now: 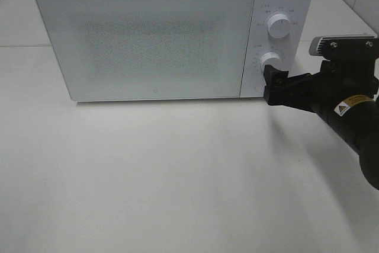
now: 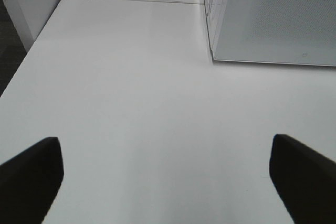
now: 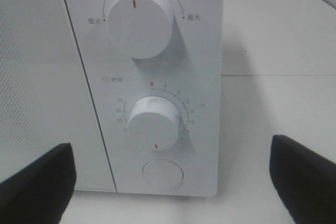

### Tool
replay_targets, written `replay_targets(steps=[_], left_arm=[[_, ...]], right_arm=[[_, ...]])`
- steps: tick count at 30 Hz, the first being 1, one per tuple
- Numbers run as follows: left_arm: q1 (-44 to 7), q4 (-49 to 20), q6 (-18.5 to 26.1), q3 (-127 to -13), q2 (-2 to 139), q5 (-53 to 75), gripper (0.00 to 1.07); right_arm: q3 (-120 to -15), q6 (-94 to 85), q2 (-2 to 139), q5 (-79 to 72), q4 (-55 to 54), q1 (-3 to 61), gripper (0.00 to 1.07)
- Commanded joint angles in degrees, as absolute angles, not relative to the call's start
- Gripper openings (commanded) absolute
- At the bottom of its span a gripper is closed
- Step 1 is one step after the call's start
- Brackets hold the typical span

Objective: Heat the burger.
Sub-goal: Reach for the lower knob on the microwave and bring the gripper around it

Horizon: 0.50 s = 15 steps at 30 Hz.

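Right hand (image 1: 272, 84), jaws wide apart and empty, faces the timer knob (image 3: 154, 123) on the microwave (image 1: 148, 34), apparently aligned to grasp it.

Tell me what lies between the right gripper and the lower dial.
Nothing: the right wrist view shows the lower dial unobstructed ahead of the right gripper.

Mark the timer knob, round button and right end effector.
timer knob (image 3: 154, 124), right wrist view, front face.
round button (image 3: 163, 173), right wrist view, centre.
right end effector (image 1: 273, 85), exterior high view, between fingertips.
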<state>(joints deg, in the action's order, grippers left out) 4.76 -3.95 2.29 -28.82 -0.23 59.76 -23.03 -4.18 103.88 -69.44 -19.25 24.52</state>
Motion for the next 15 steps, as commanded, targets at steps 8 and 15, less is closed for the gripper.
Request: replay_targets(steps=[8, 15], left_arm=[[4.5, -4.1, 1.8, -28.6, -1.3, 59.4, 1.0], [4.5, -4.1, 1.8, -28.6, -1.3, 59.4, 1.0]], right_arm=[[-29.1, -4.5, 110.2, -76.9, -16.7, 24.7, 0.96], [-32.6, -4.5, 113.4, -76.9, -16.7, 24.7, 0.96]])
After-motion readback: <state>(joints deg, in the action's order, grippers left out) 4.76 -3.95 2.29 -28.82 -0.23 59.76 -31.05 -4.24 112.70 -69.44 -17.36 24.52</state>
